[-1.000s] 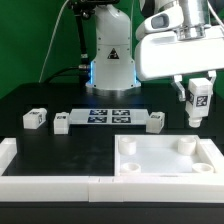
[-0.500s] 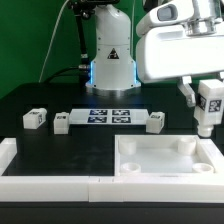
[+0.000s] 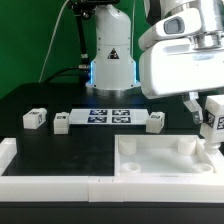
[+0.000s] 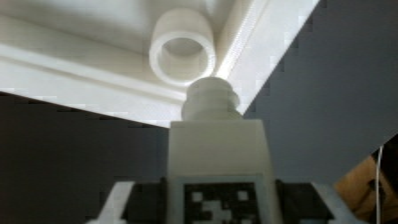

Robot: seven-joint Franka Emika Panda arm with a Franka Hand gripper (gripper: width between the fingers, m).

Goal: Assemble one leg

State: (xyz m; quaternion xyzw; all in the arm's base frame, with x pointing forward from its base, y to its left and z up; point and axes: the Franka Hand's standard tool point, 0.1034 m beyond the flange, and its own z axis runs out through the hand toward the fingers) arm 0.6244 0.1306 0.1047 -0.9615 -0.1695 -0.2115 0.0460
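Observation:
My gripper (image 3: pixel 211 118) is shut on a leg (image 3: pixel 214 125), a small white block with a black-and-white tag, held upright just above the near right corner of the white tray-like piece (image 3: pixel 165 162). In the wrist view the leg (image 4: pixel 219 140) points its rounded tip toward a round corner socket (image 4: pixel 182 48) of that piece, slightly off from it. Three more legs lie on the black table: one at the exterior view's left (image 3: pixel 35 118), one beside it (image 3: pixel 61 122), one right of the marker board (image 3: pixel 156 122).
The marker board (image 3: pixel 110 116) lies in the middle at the back. The robot base (image 3: pixel 111 55) stands behind it. A low white rail (image 3: pixel 45 170) runs along the front and left edge of the table.
The gripper has carried the leg toward the exterior view's right and front, from above the table to the tray-like piece's near right corner.

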